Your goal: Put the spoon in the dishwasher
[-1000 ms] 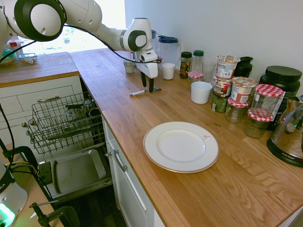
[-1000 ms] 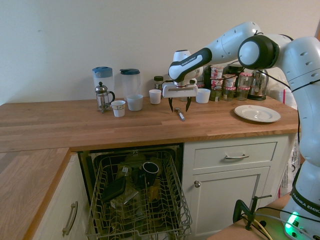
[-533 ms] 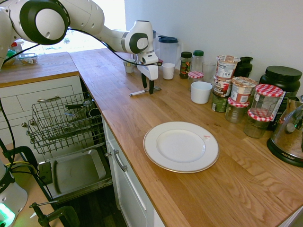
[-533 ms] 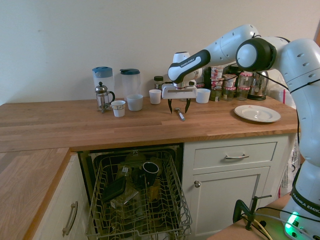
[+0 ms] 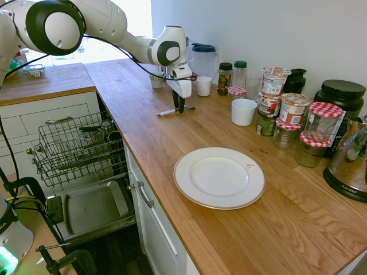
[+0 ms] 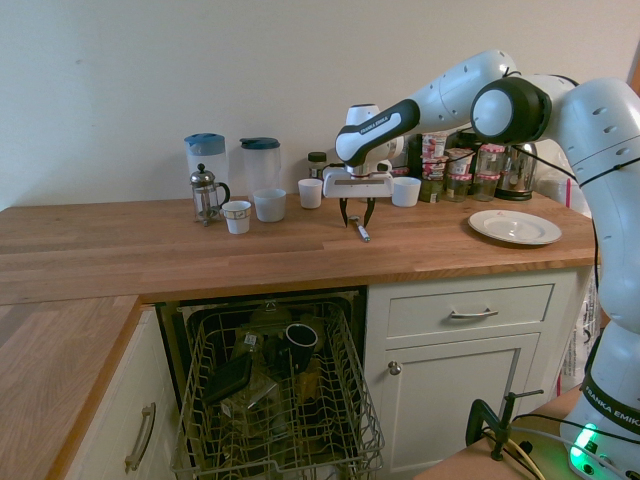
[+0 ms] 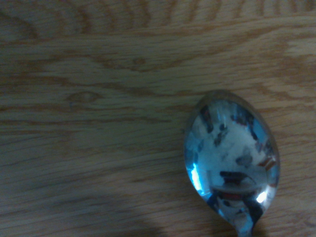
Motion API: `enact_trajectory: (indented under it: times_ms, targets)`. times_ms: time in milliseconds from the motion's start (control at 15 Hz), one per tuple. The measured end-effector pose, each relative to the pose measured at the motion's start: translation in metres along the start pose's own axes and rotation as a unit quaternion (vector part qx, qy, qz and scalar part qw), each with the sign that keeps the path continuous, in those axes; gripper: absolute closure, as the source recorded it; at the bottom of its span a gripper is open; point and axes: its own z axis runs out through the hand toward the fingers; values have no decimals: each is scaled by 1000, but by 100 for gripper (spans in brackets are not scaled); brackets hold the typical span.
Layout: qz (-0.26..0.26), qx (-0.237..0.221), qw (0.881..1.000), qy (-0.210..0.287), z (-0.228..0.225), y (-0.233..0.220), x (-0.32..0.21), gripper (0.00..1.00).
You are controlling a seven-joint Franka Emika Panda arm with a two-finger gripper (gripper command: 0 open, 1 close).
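The spoon (image 5: 167,112) lies flat on the wooden counter (image 5: 172,149), its pale handle pointing toward the counter's front edge. In the second exterior view the spoon (image 6: 360,232) sits just below the fingertips. My gripper (image 5: 179,107) points straight down over the handle, fingers either side of it with a narrow gap still showing, also visible as gripper (image 6: 356,218). The wrist view shows the shiny spoon bowl (image 7: 231,158) close up on the wood. The dishwasher (image 5: 74,149) stands open below the counter with its wire rack (image 6: 280,400) pulled out and holding several dishes.
White cups (image 5: 203,86) and two jugs (image 5: 205,57) stand behind the gripper. A white mug (image 5: 243,112), several jars (image 5: 287,114) and a kettle (image 5: 350,166) line the wall. A white plate (image 5: 219,177) lies nearer the front. The dishwasher door panel (image 5: 92,209) hangs low.
The gripper has come down a little onto the spoon and its fingers have drawn closer together. The spoon has not moved.
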Motion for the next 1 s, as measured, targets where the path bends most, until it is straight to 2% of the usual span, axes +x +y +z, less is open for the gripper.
enact_trajectory:
  times_ms: [467, 800, 1000]
  targets:
    - [5, 0, 1000, -4, 1, 2, 5, 100]
    - [5, 5, 1000, -29, -3, 5, 11, 100]
    - [4, 12, 999, -51, -41, 11, 6, 100]
